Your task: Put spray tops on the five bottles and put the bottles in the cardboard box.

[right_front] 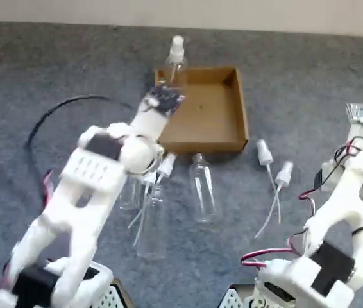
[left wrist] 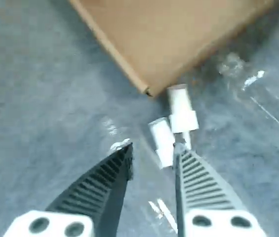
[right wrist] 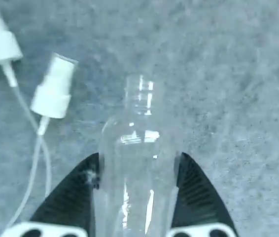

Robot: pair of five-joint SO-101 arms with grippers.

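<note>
L pincer (left wrist: 152, 150) partly closed, pointing down over spray tops (left wrist: 181, 116) | R pincer (right wrist: 138, 159) grasping bottle (right wrist: 139, 128)

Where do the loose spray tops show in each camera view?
High view: one pair of spray tops right of the lying bottle, another pair at the box corner.
Left wrist view: two by that corner, past the fingers.
Right wrist view: two beside the held bottle.
Shared landmark: the box corner.

Left gripper (left wrist: 153, 149) partly closed, right gripper (right wrist: 138, 159) clamped.
</note>
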